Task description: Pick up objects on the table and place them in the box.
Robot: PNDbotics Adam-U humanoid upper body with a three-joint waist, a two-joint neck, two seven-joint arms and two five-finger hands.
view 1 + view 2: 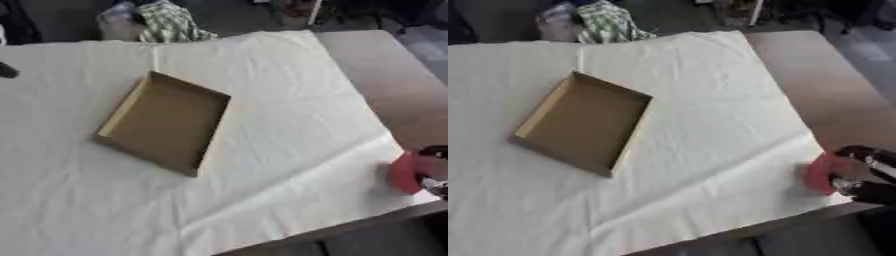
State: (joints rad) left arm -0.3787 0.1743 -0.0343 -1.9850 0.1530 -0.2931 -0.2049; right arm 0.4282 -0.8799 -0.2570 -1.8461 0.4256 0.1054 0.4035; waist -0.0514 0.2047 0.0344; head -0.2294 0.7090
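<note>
A shallow open cardboard box (166,117) lies askew on the white cloth, left of the middle, with nothing in it. At the cloth's right front edge a small red rounded object (821,173) sits between the black fingers of my right hand (870,192). The hand comes in from the right edge, its fingers (868,156) curled round the object from above and below. Whether the object touches the cloth I cannot tell. A small dark tip (6,70) at the left edge may be my left hand; too little of it shows.
The white cloth (280,100) covers most of the table; bare brown tabletop (820,85) runs along the right side. Checked fabric (171,22) lies past the far edge. The table's front edge cuts diagonally across the lower right.
</note>
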